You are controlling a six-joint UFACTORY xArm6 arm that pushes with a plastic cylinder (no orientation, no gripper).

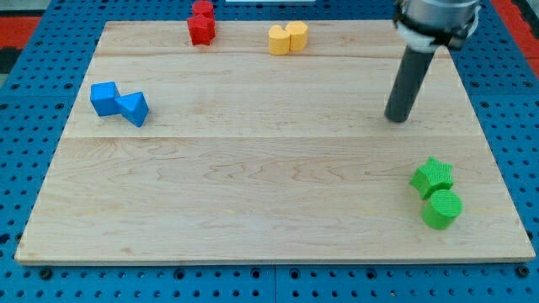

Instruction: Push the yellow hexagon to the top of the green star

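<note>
The yellow hexagon block sits at the far edge of the pale wooden surface, touching a second yellow block. The green star block lies near the right edge toward the near corner, a green cylinder against it. Our tip rests between them, touching neither; our rod-shaped end effector has no jaws.

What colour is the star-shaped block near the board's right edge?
Green star, seen clearly in the camera view.
</note>
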